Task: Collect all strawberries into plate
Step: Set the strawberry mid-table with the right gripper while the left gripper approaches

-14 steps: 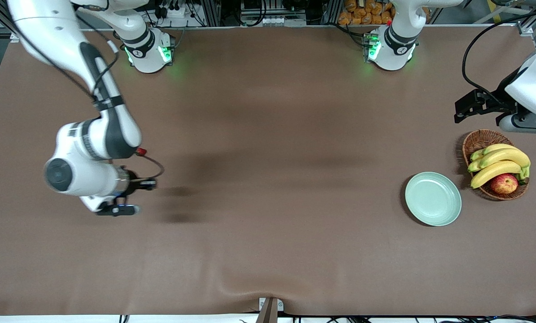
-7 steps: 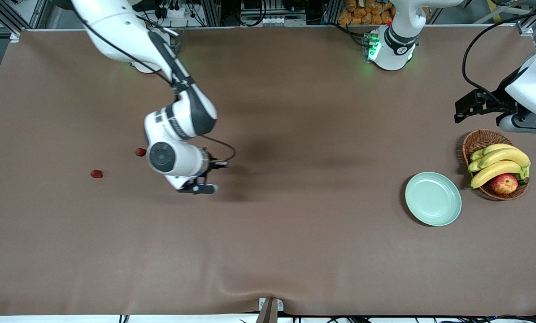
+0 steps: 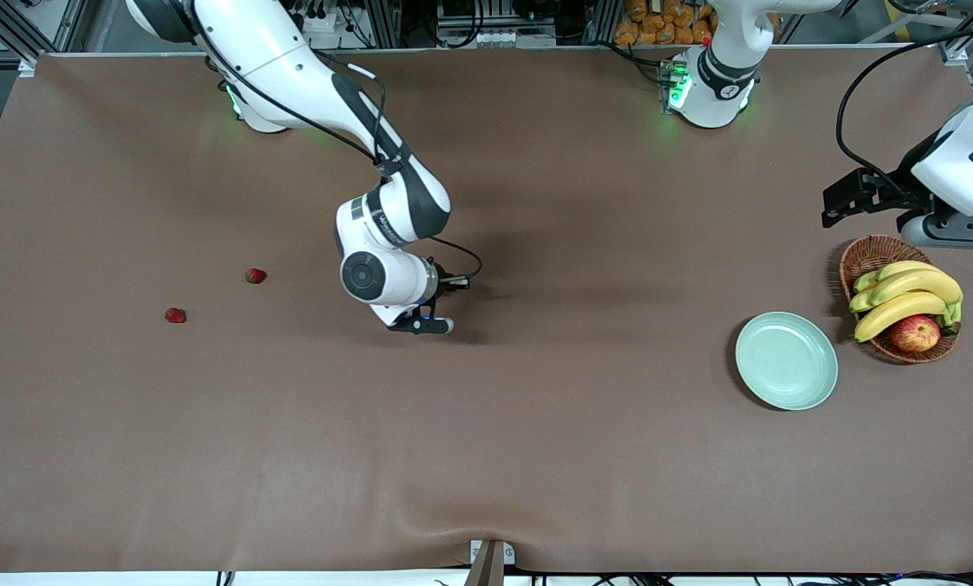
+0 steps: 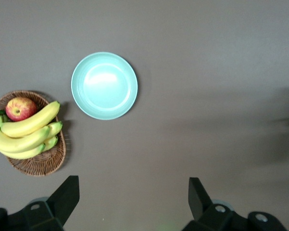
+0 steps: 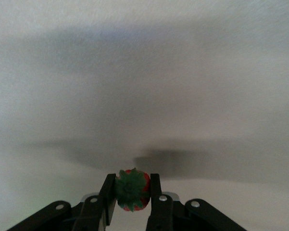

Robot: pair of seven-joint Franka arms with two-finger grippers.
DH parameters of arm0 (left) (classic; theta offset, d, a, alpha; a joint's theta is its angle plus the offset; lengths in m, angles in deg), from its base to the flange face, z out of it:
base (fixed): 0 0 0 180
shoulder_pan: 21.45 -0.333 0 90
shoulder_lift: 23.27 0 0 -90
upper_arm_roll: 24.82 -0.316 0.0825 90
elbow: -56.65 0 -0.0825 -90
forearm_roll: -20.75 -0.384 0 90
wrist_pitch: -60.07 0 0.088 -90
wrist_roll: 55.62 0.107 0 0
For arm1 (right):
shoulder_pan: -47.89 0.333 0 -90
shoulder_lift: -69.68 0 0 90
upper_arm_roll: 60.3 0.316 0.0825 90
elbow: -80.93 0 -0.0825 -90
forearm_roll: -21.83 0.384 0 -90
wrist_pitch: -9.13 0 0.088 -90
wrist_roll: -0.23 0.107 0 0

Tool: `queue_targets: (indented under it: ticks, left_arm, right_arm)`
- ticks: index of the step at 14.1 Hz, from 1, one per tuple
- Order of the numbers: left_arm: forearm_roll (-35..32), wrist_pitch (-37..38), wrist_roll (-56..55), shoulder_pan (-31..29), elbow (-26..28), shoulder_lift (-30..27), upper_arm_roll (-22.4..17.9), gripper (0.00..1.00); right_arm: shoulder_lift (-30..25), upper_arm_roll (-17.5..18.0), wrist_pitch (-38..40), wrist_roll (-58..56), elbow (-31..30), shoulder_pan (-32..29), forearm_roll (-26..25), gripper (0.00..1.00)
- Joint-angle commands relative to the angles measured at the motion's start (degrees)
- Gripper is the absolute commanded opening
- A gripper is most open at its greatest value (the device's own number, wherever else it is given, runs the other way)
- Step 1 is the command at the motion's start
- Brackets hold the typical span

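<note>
Strawberry (image 5: pixel 132 189) clamped in right gripper (image 3: pixel 441 305) above mid-surface; two strawberries (image 3: pixel 256 276) (image 3: pixel 176 315) lie toward the right arm's end. Left gripper (image 4: pixel 133 197), fully spread and empty, waits above the basket (image 3: pixel 867 254); plate (image 3: pixel 786 360) beside it.

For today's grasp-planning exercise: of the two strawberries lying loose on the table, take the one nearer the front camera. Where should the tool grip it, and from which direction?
Grip the nearer strawberry across its red body, coming straight down from above. It is small, lies low on the bare table, and nothing crowds it; the other loose strawberry sits well apart. The right tool already carries a berry pinched across its sides this way.
</note>
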Motion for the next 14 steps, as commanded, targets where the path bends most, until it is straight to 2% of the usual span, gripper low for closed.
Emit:
queue_targets:
  ticks: [1,3,5,6,7,8,9,12,14]
  left_arm:
    - [1.1,-3.6,-0.5,0.3,-0.9,1.6,0.1,1.0]
    - [1.4,-5.2,-0.4,0.9,-0.8,2.1,0.6,1.0]
    - [3.0,-7.3,-0.4,1.9,-0.9,2.9,1.3,1.0]
    - [5.0,-8.8,-0.4,1.9,-0.9,3.3,1.4,1.0]
    - [7.8,-10.2,-0.2,2.0,-0.8,3.7,1.8,1.0]
    - [8.8,-11.5,-0.2,2.5,-0.9,4.3,2.7,1.0]
    - [8.8,-13.0,-0.9,3.3,-1.0,5.3,3.6,1.0]
    - [8.7,-13.7,-5.4,7.3,-4.4,10.9,3.8,1.0]
    - [8.4,-13.7,-11.5,11.3,-8.2,16.2,3.7,1.0]
  right_arm:
    - [1.6,-0.7,-1.6,-0.2,1.3,1.9,3.6,0.12]
    - [1.9,-0.7,-1.8,-0.3,1.3,2.2,4.4,0.23]
    - [2.2,-0.8,-2.0,-0.5,1.3,2.2,4.4,0.48]
    - [2.2,-0.8,-3.0,-0.5,1.3,2.2,4.2,0.62]
    - [2.1,-0.8,-4.4,-0.5,1.3,2.0,3.7,0.82]
    - [1.7,-0.9,-4.8,-0.6,1.3,1.5,3.6,0.94]
    - [1.3,-1.1,-4.7,-0.8,1.3,0.8,3.6,1.0]
    - [-3.1,-1.2,-2.1,-0.8,1.5,-4.9,3.1,1.0]
    - [-6.1,-1.2,4.4,-2.2,1.5,-10.7,1.0,1.0]
